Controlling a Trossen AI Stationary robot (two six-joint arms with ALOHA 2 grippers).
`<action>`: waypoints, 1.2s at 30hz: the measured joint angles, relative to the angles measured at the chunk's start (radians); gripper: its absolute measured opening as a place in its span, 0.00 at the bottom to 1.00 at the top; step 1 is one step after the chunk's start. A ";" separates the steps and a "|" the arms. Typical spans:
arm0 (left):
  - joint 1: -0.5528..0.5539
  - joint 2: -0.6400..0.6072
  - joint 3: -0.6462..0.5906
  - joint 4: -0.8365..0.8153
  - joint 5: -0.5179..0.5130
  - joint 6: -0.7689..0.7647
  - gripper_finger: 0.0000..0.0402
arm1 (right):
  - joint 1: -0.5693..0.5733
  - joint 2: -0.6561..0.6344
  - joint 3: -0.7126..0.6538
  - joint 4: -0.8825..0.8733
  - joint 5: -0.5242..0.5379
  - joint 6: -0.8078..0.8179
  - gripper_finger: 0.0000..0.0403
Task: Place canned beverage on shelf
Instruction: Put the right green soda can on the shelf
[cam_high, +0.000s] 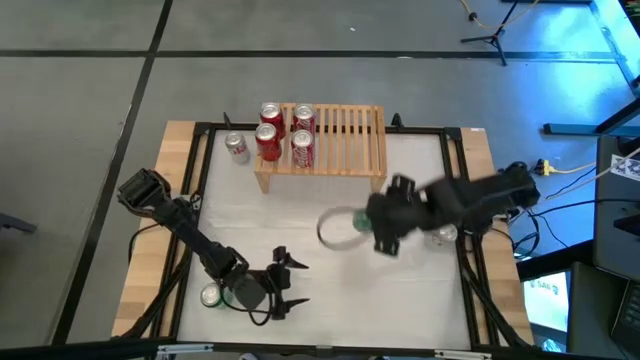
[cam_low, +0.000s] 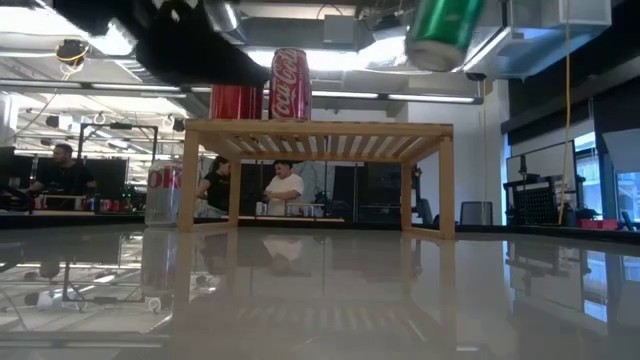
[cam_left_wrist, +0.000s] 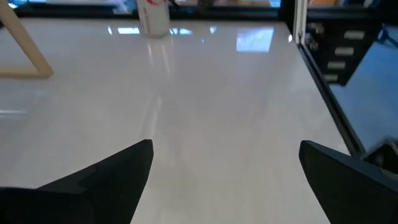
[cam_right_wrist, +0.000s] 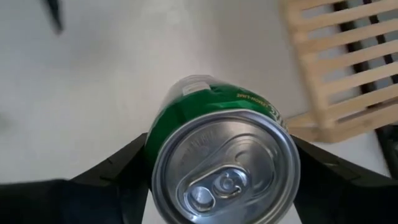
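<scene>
Green can (cam_right_wrist: 221, 165) held in the right gripper (cam_right_wrist: 217, 168), jaws clamped on its two sides, lifted off the tabletop (cam_high: 330, 290); in the high view the can (cam_high: 358, 222) hangs in front of the shelf (cam_high: 345, 135), near its right half, not touching it, and shows motion blur. In the low view the green can (cam_low: 445, 25) is up above shelf-top level, toward the shelf's right end. Shelf itself sits at the far edge of the tabletop, slatted top, right half bare. Four red cans (cam_high: 285, 133) stand upright, grouped on the shelf's left end. One more can, silver and red (cam_high: 236, 146), stands on the tabletop just beside the shelf's left leg. Left gripper (cam_high: 285, 285) hovers well in front of the shelf, near the tabletop's front left, jaws spread wide with nothing between them. Another green can (cam_high: 211, 295) stands on the tabletop close by the left arm, far from the shelf. A further can (cam_high: 443, 236) sits partly hidden under the right arm, right of the shelf's front; colour unclear. People show in the room behind the shelf in the low view.
</scene>
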 joint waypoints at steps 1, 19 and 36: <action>0.002 0.000 0.000 -0.016 0.011 -0.009 0.98 | -0.040 0.000 0.013 0.000 -0.011 -0.023 0.71; 0.093 0.001 -0.064 -0.077 0.055 -0.126 0.98 | -0.529 0.000 0.052 0.146 -0.084 -0.258 0.71; 0.080 0.002 -0.071 -0.066 0.051 -0.154 0.98 | -0.657 0.097 0.052 0.339 -0.153 -0.383 0.71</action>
